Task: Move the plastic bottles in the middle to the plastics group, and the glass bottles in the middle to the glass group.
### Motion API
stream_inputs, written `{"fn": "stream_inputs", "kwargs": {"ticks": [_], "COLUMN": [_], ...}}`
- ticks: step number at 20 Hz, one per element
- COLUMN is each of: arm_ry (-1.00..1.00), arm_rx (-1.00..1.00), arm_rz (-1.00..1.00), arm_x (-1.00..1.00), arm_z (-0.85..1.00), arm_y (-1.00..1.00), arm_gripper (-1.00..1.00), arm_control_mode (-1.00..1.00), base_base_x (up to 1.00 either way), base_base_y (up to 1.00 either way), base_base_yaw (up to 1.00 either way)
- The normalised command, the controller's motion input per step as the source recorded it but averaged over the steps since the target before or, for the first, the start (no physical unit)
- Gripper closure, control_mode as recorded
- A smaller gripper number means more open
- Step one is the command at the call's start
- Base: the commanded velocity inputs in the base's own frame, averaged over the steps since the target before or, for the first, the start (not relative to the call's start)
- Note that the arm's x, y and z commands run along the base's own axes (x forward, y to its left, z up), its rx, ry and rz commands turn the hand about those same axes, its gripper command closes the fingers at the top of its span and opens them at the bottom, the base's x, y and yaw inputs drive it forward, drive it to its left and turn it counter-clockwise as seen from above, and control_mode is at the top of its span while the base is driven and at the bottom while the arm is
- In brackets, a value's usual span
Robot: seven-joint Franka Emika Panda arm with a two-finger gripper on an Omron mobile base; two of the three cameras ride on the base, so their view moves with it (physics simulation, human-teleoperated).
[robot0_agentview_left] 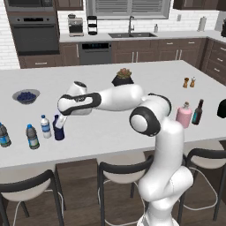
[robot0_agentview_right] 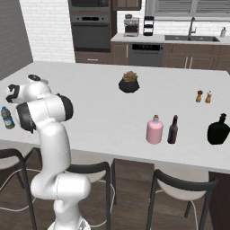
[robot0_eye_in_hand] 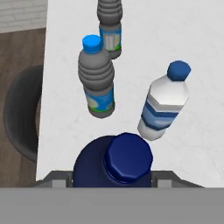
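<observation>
A white kitchen island is carrying everything here, with dark cabinets and an oven behind it. Down at the near left corner, the gripper is clamping its jaws around the navy bottle, which is standing upright on the top. In the hand view that navy bottle is sitting right between the fingers, its cap facing the camera. Just beside it the white bottle is standing, and the two grey blue-capped bottles are lining the near edge further left. Well apart, toward the near right edge, the pink bottle is standing just beside the dark brown bottle.
</observation>
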Motion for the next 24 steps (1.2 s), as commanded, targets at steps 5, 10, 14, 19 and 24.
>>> {"fn": "stream_inputs", "kwargs": {"ticks": [5,10,14,19,24], "arm_ry": [0.00,0.00,0.00,-0.05,-0.11], "arm_rx": [0.00,-0.01,0.00,0.00,0.00], "arm_rz": [0.00,0.00,0.00,0.00,0.00], "arm_x": [0.00,0.00,0.00,0.01,0.03], "arm_z": [-0.30,-0.62,-0.53,-0.14,0.00], "arm_y": [0.07,0.13,0.13,0.10,0.11], "arm_gripper": [1.00,1.00,1.00,1.00,1.00], "arm_control_mode": [-1.00,-1.00,-1.00,-1.00,-1.00], "base_base_x": [0.00,0.00,0.00,0.00,0.00], "base_base_y": [0.00,0.00,0.00,0.00,0.00], "base_base_yaw": [0.00,0.00,0.00,0.00,0.00]}}
